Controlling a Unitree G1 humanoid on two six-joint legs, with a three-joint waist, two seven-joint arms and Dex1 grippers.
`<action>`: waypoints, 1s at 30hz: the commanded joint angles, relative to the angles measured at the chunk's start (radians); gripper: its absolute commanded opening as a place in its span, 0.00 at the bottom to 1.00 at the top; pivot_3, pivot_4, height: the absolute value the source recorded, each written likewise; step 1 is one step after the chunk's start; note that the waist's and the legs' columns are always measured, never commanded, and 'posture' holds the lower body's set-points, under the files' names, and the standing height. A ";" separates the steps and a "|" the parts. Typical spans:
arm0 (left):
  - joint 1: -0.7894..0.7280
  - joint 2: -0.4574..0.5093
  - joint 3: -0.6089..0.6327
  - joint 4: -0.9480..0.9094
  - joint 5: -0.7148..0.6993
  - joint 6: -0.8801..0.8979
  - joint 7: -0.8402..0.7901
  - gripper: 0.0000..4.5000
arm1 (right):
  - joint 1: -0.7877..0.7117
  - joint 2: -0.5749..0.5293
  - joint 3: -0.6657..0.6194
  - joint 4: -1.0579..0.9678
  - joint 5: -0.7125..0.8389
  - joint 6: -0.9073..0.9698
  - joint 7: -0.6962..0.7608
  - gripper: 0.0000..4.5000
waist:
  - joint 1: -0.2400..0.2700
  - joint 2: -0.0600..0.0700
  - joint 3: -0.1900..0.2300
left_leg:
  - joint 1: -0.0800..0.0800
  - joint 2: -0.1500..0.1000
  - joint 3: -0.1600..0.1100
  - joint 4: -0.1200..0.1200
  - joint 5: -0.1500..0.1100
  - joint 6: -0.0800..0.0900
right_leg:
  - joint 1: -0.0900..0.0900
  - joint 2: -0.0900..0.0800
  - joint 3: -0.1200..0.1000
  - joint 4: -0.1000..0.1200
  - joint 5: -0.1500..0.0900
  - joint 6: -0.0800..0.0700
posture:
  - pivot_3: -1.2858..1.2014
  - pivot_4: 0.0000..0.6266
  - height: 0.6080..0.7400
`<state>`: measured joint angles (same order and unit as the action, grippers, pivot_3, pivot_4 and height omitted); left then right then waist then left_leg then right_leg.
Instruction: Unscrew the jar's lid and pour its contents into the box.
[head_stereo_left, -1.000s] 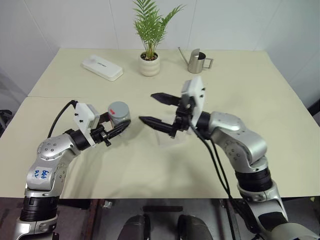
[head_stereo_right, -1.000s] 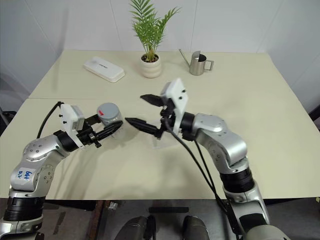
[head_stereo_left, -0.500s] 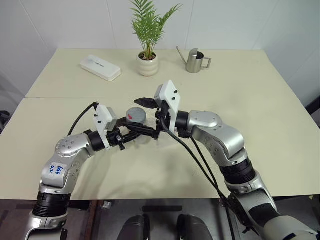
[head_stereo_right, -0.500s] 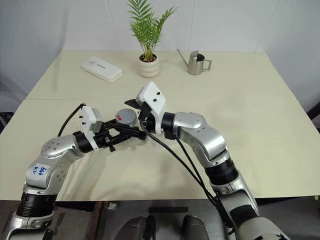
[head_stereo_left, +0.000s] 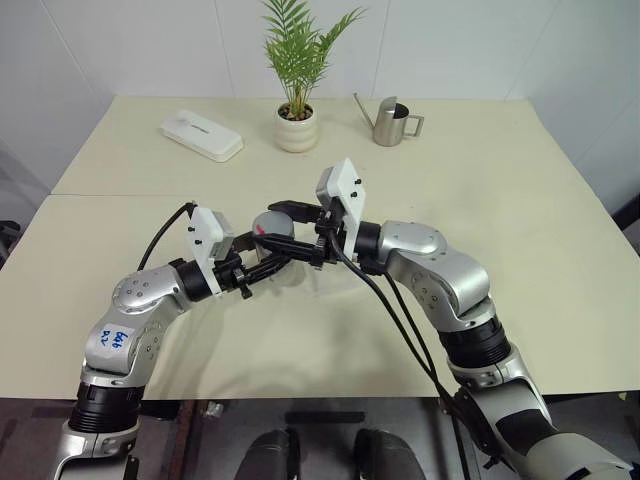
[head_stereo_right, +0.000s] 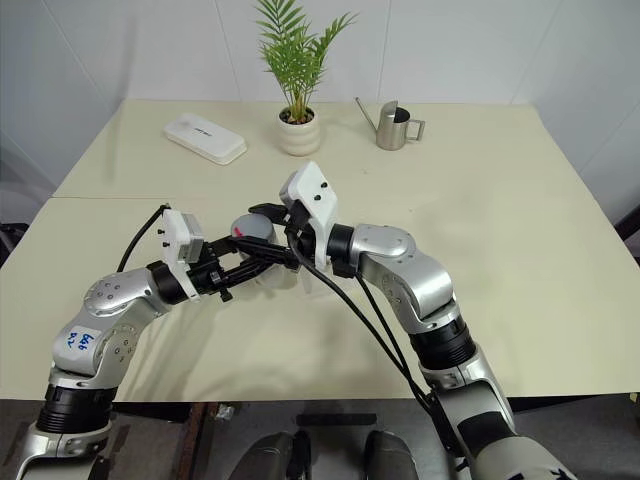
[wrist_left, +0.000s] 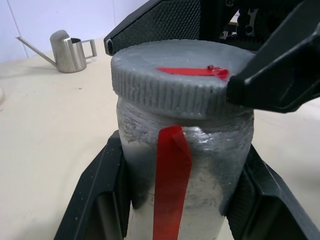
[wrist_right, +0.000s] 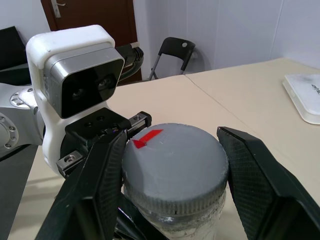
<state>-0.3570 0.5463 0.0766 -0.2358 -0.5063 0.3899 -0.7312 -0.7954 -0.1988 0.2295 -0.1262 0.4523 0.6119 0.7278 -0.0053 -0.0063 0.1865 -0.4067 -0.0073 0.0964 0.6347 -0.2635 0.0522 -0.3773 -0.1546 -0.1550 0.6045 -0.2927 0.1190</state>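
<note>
The silver jar (wrist_left: 180, 165) with a red strip on its side is held above the table, and my left gripper (head_stereo_left: 268, 262) is shut on its body, one finger on each side. The grey lid (wrist_right: 175, 167) with its red mark sits on the jar. From the right, my right gripper (head_stereo_left: 287, 232) is shut on the lid's ribbed rim. The contents are hidden inside the jar. The clear box (head_stereo_right: 310, 283) lies faintly on the table just under the right gripper, partly hidden by it.
At the back of the cream table (head_stereo_left: 520, 250) stand a flat white case (head_stereo_left: 202, 136), a potted plant (head_stereo_left: 298, 128) and a steel watering can (head_stereo_left: 393, 122). A seam runs across the table on the left.
My left gripper has carried the jar to the right. My right gripper has moved left over the jar and closed from wide open onto the lid.
</note>
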 joint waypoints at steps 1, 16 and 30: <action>-0.049 -0.007 0.034 -0.016 -0.063 -0.020 -0.056 0.44 | -0.011 -0.019 -0.021 -0.031 0.031 -0.014 0.062 0.57 | 0.000 0.000 0.000 | 0.000 0.000 0.000 0.000 0.000 0.000 | 0.000 0.000 0.000 0.000 0.000 0.000 | 0.52 0.24 1.00; -0.224 -0.054 -0.100 0.151 -0.071 -0.067 -0.414 0.44 | -0.231 -0.201 -0.011 0.143 0.077 -0.094 0.610 0.57 | 0.000 0.000 0.000 | 0.000 0.002 0.002 0.002 0.000 0.000 | 0.001 0.003 0.000 -0.002 0.000 0.000 | 0.52 0.24 1.00; -0.267 -0.067 -0.080 0.250 0.001 -0.121 -0.394 0.44 | -0.161 -0.203 -0.147 0.065 0.096 -0.071 0.431 1.00 | 0.002 0.000 0.000 | -0.001 0.002 0.002 0.004 0.000 0.000 | 0.001 0.003 0.000 -0.002 0.000 0.000 | 0.52 0.24 1.00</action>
<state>-0.6047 0.4759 -0.0179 0.0203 -0.5126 0.2812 -1.1415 -0.9454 -0.4080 0.1305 -0.0051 0.5217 0.5608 1.1963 -0.0036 -0.0065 0.1867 -0.4075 -0.0050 0.0982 0.6386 -0.2635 0.0522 -0.3766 -0.1518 -0.1547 0.6029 -0.2927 0.1189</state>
